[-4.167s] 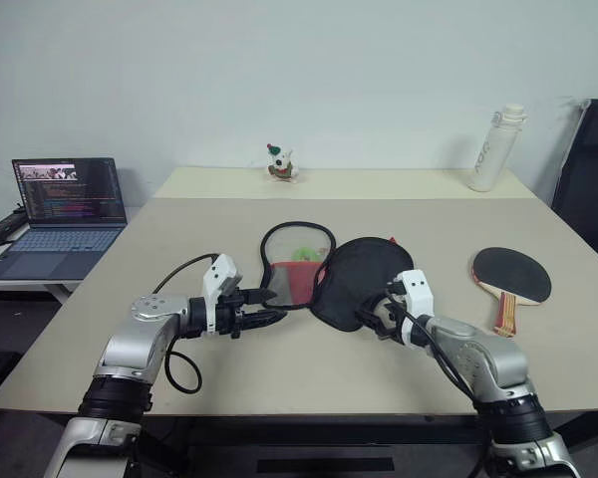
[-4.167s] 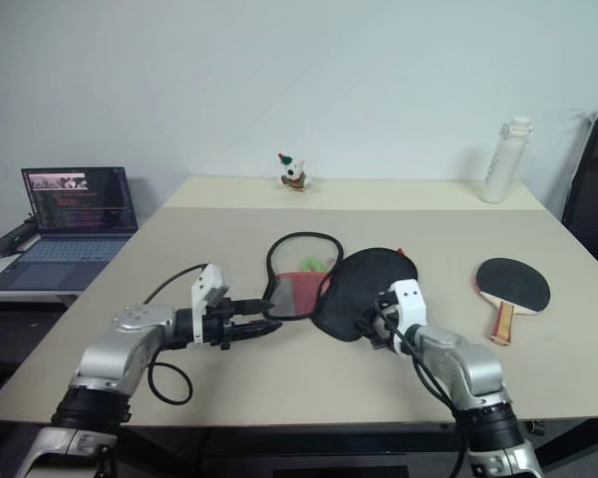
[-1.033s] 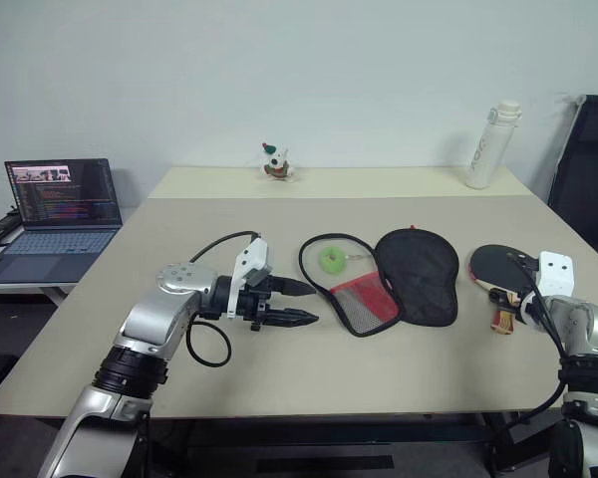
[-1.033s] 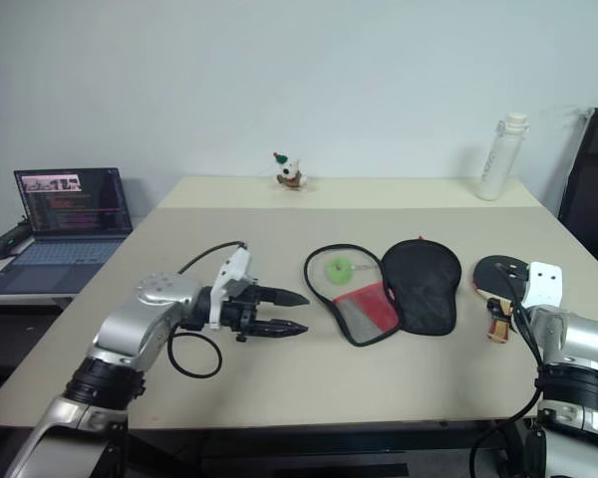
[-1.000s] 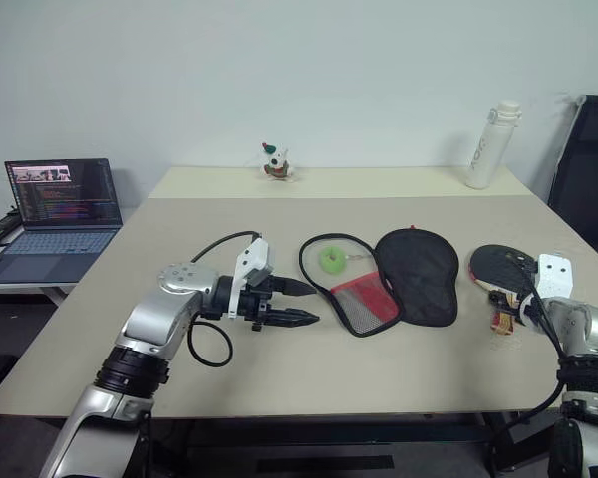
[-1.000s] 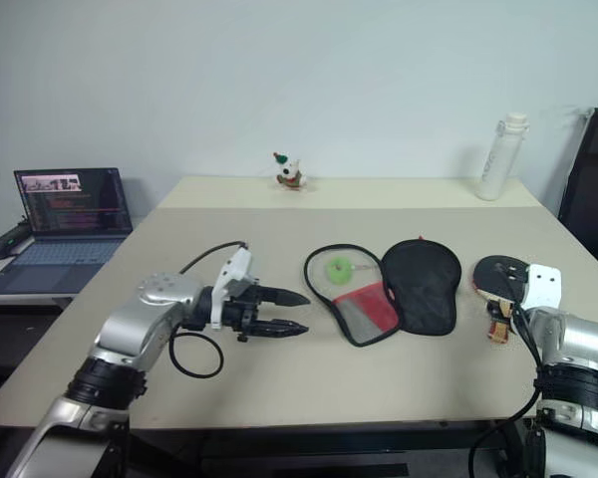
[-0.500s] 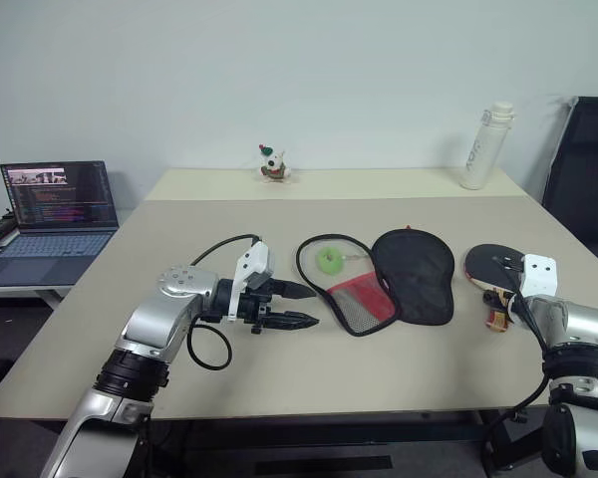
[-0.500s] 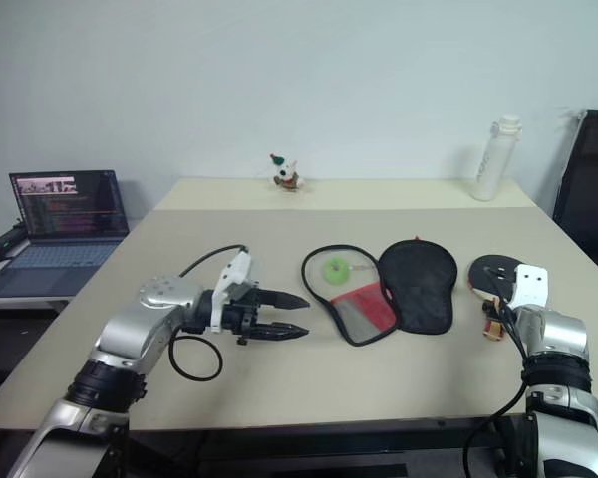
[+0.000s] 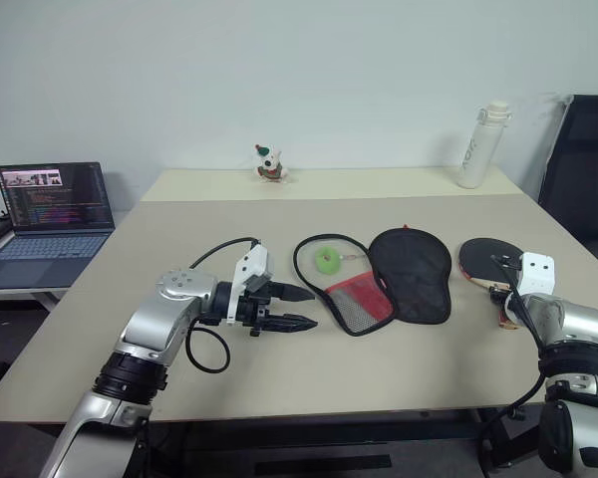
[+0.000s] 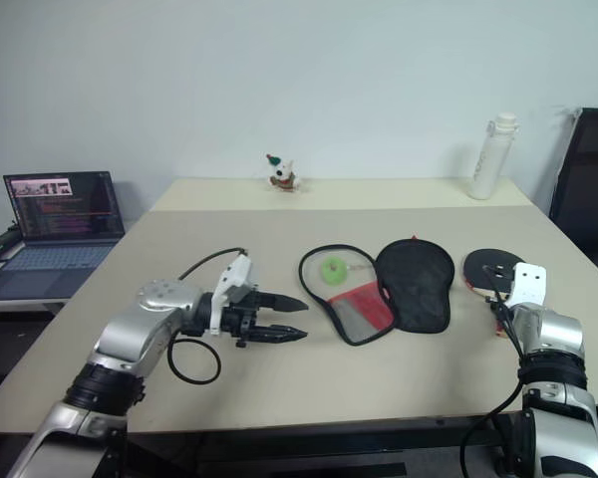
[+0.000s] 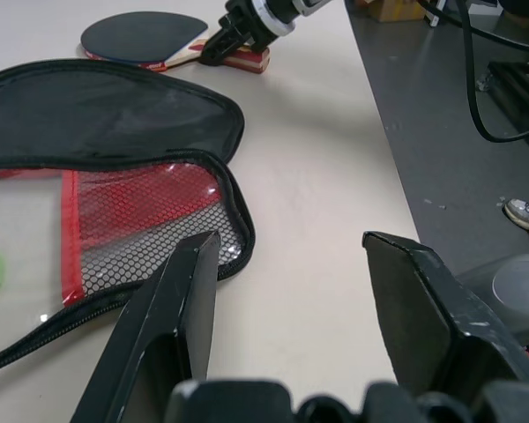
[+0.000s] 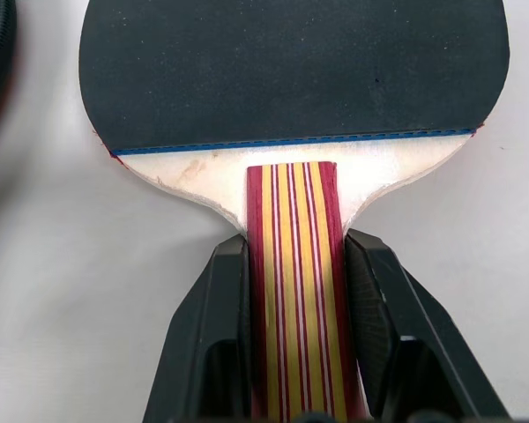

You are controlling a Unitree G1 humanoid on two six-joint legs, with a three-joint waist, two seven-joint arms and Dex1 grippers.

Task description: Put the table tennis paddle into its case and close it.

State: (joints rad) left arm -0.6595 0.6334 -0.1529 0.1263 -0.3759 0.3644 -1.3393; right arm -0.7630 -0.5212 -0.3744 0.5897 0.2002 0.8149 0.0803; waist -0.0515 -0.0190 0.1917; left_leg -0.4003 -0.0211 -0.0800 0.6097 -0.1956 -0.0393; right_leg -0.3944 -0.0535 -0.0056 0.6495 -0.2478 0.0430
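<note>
Right tool [image 12: 293,308] has closed in since a second ago, both fingers now pinching the handle of the table tennis paddle [image 12: 291,79], which lies on the counter [image 9: 399,368] right of the case [image 9: 384,279]. Case lies unzipped mid-counter. Left tool [image 9: 297,308] hovers spread, just left of the case.

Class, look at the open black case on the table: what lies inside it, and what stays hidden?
Inside the open case lies a small green ring beside red mesh lining. Whatever sits beneath the folded-back black flap cannot be seen.
</note>
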